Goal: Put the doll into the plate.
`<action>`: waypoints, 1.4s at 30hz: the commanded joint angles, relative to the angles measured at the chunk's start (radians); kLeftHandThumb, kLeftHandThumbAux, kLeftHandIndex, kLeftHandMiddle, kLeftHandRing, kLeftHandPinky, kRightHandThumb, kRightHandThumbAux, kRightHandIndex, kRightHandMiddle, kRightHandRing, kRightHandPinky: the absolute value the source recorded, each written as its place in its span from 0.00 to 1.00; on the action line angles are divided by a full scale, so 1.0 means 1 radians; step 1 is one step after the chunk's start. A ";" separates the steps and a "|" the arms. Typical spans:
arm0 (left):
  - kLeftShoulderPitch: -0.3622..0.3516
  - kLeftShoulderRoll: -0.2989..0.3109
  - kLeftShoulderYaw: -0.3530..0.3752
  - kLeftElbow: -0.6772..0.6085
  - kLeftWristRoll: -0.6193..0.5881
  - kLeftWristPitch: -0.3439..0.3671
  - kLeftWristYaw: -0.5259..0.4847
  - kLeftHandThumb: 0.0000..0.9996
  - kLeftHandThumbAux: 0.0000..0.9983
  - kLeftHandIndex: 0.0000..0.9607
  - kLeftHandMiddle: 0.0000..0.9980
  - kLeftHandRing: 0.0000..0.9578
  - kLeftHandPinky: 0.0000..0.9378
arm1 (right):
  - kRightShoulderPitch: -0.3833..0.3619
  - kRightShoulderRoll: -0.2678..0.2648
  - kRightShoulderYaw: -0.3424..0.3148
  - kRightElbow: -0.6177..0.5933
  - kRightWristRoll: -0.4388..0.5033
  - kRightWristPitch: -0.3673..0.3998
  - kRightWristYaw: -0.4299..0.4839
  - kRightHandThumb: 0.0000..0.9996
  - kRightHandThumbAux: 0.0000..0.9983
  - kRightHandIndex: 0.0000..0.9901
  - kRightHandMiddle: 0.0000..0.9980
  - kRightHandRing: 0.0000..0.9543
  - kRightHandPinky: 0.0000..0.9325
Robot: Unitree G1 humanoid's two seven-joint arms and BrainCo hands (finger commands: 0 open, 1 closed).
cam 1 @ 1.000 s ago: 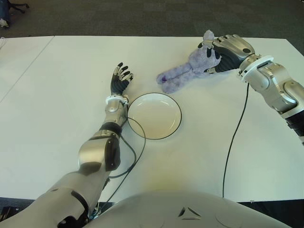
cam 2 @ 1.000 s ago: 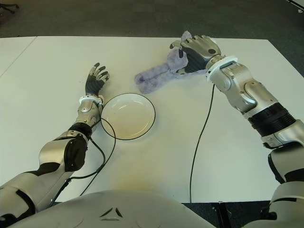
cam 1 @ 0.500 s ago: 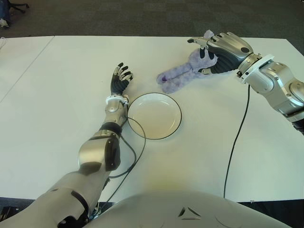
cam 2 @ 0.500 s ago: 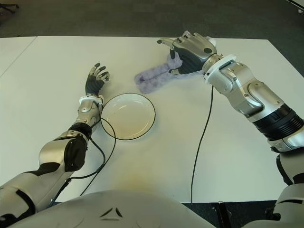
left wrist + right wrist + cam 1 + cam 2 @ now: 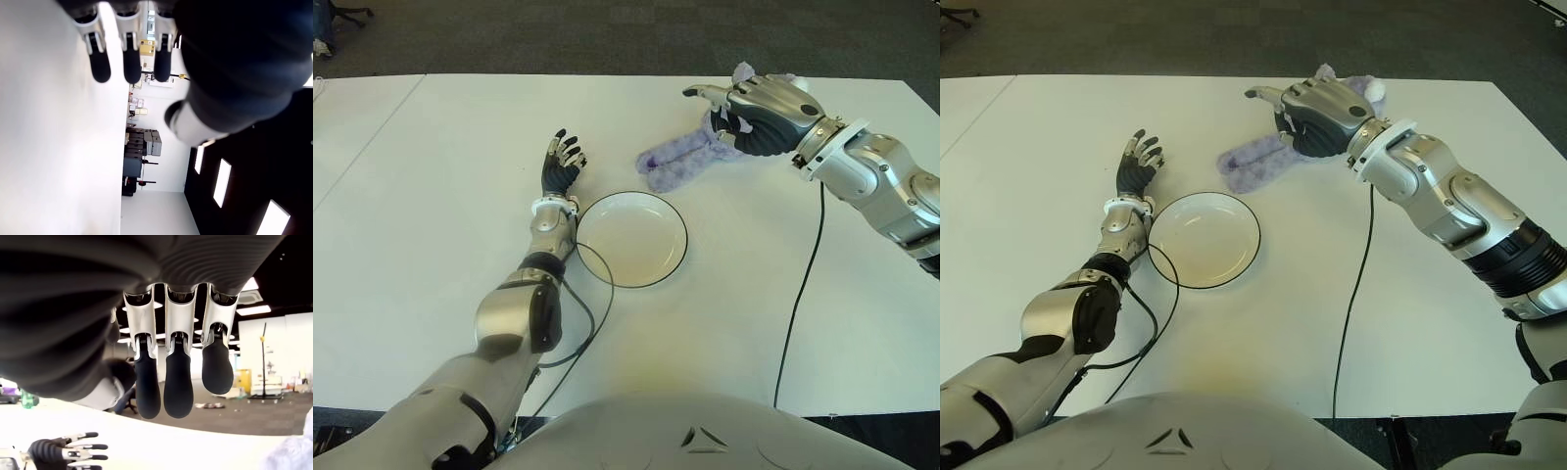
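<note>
The purple doll (image 5: 690, 157) lies flat on the white table (image 5: 431, 255), a little past the plate (image 5: 631, 238) and off to its right; it is not touching the plate. The right hand (image 5: 754, 108) is over the doll's head end, with its fingers (image 5: 178, 382) stretched out straight (you can see this best in its wrist view); it holds nothing, and I cannot tell if the palm touches the doll.

The left hand (image 5: 562, 162) is just beside the plate, on its left side, fingers spread and holding nothing.

Here is what could go wrong, I think; the doll is soft and floppy, so if the hand grabs only the head, the long legs may hang down and drag; they could bump the plate and push it away. The hand could also close too high and catch only fluff; then the doll might slip out. The legs might flop over the rim too.
</note>
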 commanded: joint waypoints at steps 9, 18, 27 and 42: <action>0.131 -0.041 -0.001 0.106 -0.007 0.144 -0.003 0.44 0.90 0.12 0.17 0.18 0.25 | -0.060 0.250 0.172 0.444 -0.027 -0.295 0.371 0.82 0.70 0.00 0.76 0.83 0.87; 0.128 -0.042 0.004 0.108 -0.010 0.154 -0.008 0.44 0.87 0.16 0.17 0.20 0.28 | -0.149 0.440 0.245 0.845 -0.173 -0.335 0.214 0.80 0.71 0.00 0.73 0.81 0.86; 0.128 -0.045 0.021 0.107 -0.033 0.159 -0.029 0.52 0.87 0.15 0.19 0.20 0.26 | -0.162 0.533 0.225 1.068 -0.204 -0.367 0.110 0.92 0.65 0.00 0.55 0.78 0.81; 0.134 -0.047 0.015 0.107 -0.024 0.147 -0.023 0.48 0.83 0.15 0.18 0.20 0.28 | -0.260 0.697 0.207 1.458 -0.301 -0.346 0.012 0.96 0.64 0.00 0.50 0.73 0.71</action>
